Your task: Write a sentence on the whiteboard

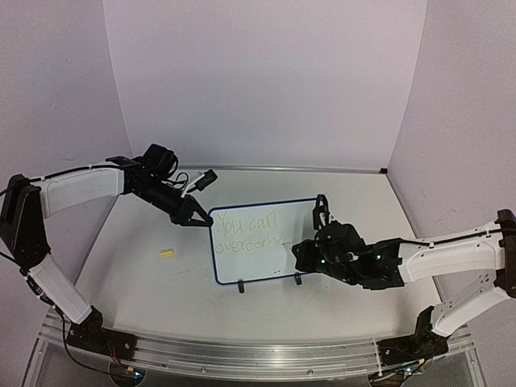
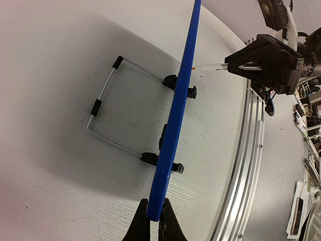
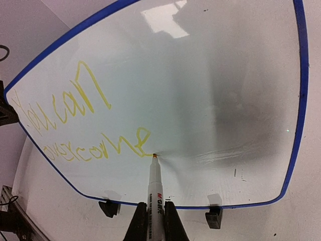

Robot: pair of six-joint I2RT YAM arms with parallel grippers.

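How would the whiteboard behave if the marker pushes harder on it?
The whiteboard likely tips or slides: it stands on a thin wire stand and small feet. The left fingers pinching its frame probably steady it. Its glossy face looks slippery.

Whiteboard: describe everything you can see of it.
The whiteboard is a glossy white panel in a thin blue frame with rounded corners, propped on the table by two black feet and a wire stand behind. Yellow handwriting in two lines reads "You can overcome". The left claw pinches its left edge; a marker held in the right claw touches its face just after the last word.
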